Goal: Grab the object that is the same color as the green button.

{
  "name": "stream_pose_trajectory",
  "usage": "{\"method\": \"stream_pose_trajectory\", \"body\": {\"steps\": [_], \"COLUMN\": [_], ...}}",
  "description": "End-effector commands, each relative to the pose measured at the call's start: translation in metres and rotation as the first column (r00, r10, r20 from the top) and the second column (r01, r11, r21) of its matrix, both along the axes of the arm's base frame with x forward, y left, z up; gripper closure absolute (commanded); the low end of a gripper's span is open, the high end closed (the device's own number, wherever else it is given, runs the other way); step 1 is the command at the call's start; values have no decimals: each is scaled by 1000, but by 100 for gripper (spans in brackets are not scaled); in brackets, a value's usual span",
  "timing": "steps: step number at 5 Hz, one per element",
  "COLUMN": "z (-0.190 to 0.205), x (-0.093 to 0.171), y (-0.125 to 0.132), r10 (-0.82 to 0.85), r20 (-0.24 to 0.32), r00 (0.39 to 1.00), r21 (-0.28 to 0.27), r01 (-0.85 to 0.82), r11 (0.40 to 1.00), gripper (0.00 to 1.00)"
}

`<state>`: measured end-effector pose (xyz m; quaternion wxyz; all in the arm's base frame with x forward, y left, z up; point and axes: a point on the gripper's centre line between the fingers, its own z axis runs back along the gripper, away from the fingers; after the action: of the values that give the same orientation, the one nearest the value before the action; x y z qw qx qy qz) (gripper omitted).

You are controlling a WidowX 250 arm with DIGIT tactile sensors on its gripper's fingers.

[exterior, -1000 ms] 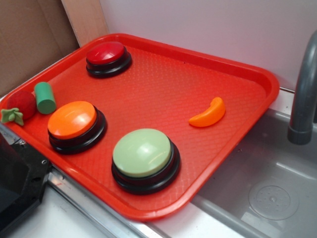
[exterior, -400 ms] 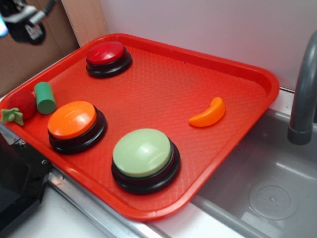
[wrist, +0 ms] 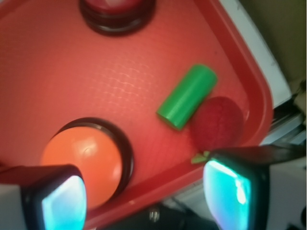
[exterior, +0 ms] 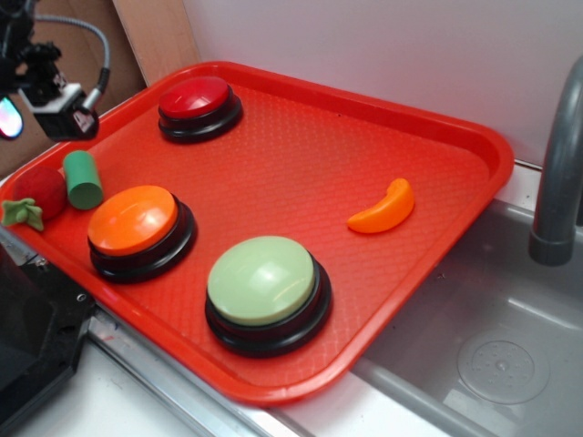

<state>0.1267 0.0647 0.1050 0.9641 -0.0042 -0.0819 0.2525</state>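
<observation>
On the red textured plastic tray [exterior: 301, 118] sat three round dome buttons on black bases: one pale green button [exterior: 264, 282], one orange button [exterior: 134, 221] and one red button [exterior: 194, 98]. There was also one small smooth green plastic cylinder [exterior: 83, 178], one red bumpy strawberry toy [exterior: 36, 193] with green leaves, and one curved orange plastic piece [exterior: 383, 208]. The cylinder lay on its side near the tray's left edge, just beside the strawberry toy and a little behind the orange button; in the wrist view the cylinder [wrist: 187, 96] touched the strawberry [wrist: 218, 122]. The gripper [wrist: 144, 194] hung above the tray's left corner, its fingers [wrist: 62, 196] spread apart and grasping nothing. Compared with 0.4 s earlier, the gripper had come lower and further into the exterior view [exterior: 41, 96]; the things on the tray had not moved. A grey faucet pipe [exterior: 557, 164] stood right of the tray.
</observation>
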Motion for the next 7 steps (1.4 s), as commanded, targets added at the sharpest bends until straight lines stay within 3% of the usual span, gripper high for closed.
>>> {"method": "stream_pose_trajectory", "body": {"steps": [1,2,4,6,7], "z": [-29,-32,-49,-63,-75], "x": [8,16,21,24,26], "y": [36,46,67,78,82], "r10": [240,288,308,311,281], "r20": [73,109,87,75,60], "r00": [968,951,947,947,958], "r21": [45,64,128,116,50], "r01": [-243,-296,-317,-318,-284], "r11": [969,953,940,941,957], "gripper": [0,0,0,0,0]}}
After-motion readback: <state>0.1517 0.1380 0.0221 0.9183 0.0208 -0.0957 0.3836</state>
